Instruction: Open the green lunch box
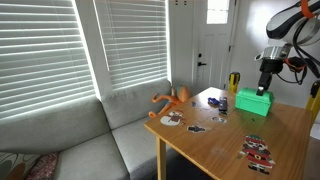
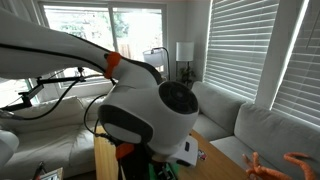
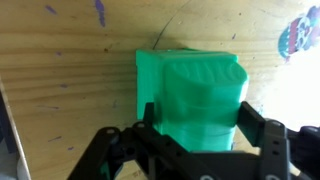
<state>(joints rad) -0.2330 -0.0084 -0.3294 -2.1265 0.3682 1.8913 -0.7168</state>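
At the far end of the wood table (image 1: 215, 140), close to its edge, the green lunch box (image 1: 253, 102) lies flat with its lid on. Wrist view: bare wood grain on every side of it, and a sticker (image 3: 297, 35) well apart in the corner. Box is bright green plastic, rectangular and smooth, with a raised, rounded lid. Gripper (image 3: 195, 112) is directly above, its black fingers (image 3: 148, 120) apart and straddling the box; contact cannot be told. A yellow-and-black object (image 1: 234, 82) stands near. An orange toy (image 1: 172, 98) is well apart.

Robot arm (image 2: 150, 110) (looming close) fronts sofa (image 2: 240, 125).
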